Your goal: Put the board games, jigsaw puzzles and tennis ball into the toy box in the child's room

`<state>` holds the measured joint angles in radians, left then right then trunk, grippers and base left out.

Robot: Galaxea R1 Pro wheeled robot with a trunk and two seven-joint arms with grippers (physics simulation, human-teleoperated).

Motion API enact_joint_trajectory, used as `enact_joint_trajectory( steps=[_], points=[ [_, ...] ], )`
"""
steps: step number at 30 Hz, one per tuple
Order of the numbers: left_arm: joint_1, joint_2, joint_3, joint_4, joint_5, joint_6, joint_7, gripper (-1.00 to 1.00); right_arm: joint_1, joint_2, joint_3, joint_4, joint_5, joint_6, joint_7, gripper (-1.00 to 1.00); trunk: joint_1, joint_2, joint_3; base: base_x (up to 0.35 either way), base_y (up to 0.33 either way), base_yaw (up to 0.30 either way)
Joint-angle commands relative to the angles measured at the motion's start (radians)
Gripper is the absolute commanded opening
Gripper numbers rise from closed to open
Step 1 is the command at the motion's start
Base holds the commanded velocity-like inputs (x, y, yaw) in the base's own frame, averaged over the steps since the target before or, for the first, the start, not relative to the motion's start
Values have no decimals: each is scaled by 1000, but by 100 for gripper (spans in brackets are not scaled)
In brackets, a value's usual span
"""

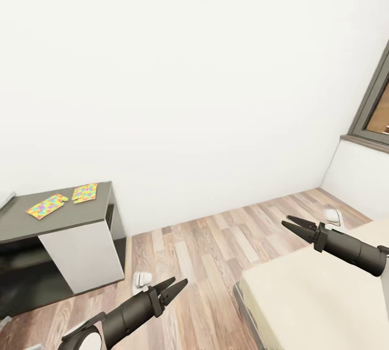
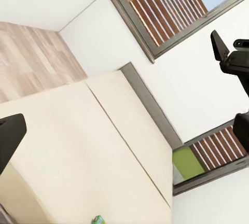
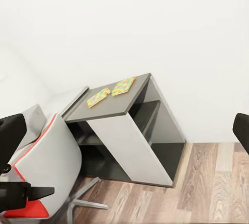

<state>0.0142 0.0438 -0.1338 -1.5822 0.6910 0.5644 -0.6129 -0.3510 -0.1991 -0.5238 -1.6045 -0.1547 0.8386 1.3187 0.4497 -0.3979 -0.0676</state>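
Both grippers are parted and hold nothing: the left gripper (image 1: 172, 289) hangs over the wood floor (image 1: 216, 242) at lower centre, the right gripper (image 1: 300, 226) by the bed (image 1: 313, 296). Two jigsaw puzzles (image 1: 47, 206) (image 1: 85, 192) lie side by side on the dark desk (image 1: 81, 215) at left.

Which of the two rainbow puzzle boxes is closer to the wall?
The smaller-looking jigsaw puzzle, lying at the far end of the dark cabinet top beside the white wall. The other puzzle lies farther from the wall, toward the robot's left.
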Motion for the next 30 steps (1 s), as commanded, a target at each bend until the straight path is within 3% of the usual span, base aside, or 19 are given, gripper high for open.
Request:
enact_joint_trajectory(
  steps=[1,10,21,30],
  points=[
    [-1,0,-1,-1,9,8,3,100,0,0,-1,0,-3,7,1,100,0,-2,-2,-198,-233,261],
    [-1,1,0,-1,9,8,2,100,-1,0,0,0,-3,7,0,100,0,-2,-2,-183,-236,167],
    [0,1,0,0,12,8,2,100,-2,0,1,1,2,7,-5,100,0,-2,-3,-163,-203,33],
    [-1,1,0,1,12,7,2,100,-2,0,1,1,4,6,-6,100,0,-2,-3,-58,-65,5]
  ],
)
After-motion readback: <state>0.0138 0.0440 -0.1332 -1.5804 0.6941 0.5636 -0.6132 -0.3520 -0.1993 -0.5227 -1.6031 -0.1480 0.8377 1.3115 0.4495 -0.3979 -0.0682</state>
